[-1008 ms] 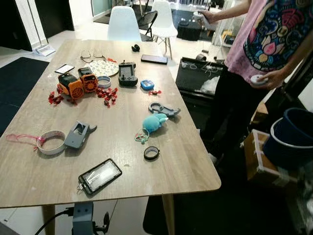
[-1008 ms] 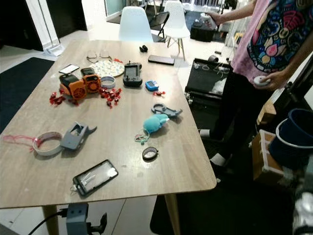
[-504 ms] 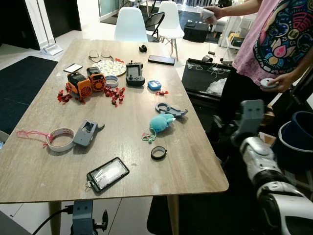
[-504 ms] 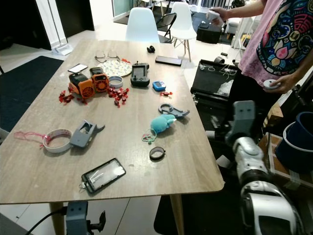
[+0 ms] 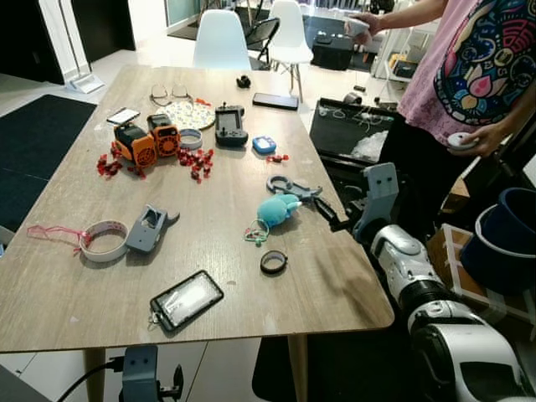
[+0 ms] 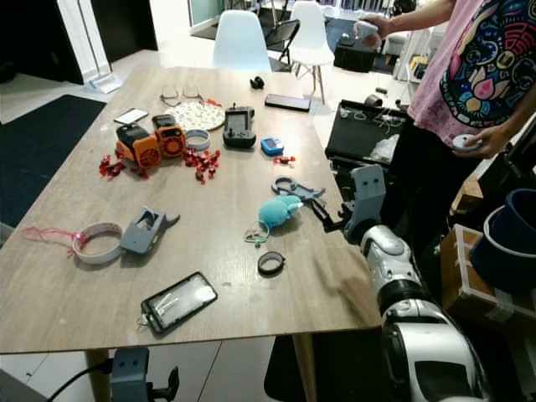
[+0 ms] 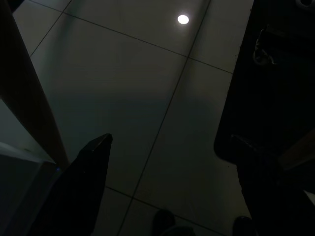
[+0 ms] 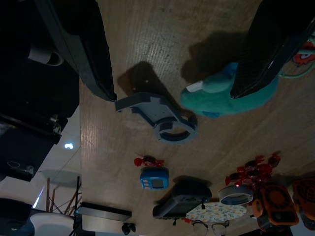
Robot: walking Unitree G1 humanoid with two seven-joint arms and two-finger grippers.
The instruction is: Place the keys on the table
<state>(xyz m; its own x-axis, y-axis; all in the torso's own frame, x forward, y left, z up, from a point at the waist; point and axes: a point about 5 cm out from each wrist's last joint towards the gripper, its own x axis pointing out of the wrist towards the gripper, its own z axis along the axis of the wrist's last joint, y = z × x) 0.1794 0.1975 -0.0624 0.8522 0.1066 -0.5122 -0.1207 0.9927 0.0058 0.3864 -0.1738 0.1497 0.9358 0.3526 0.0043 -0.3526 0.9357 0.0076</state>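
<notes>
My left wrist view is very dark; I can just make out floor tiles [image 7: 147, 98] and the left claw [image 7: 172, 191] hanging low with its fingers apart. I see no keys in the right claw [image 8: 170, 54]; its fingers are spread wide with nothing between them. It hangs over the surface [image 5: 209, 251], just above a grey ring tool [image 5: 289, 186] and a blue plush toy [image 5: 275, 209]. A small ring with cords [image 5: 257, 233] touches the toy; I cannot tell if those are keys. Nearby lie a black ring [image 5: 272, 262], a phone [image 5: 186, 300], a tape roll [image 5: 102, 241] and orange toys [image 5: 146, 141]. A person [image 5: 469, 75] stands close beside the surface, partly cut off.
</notes>
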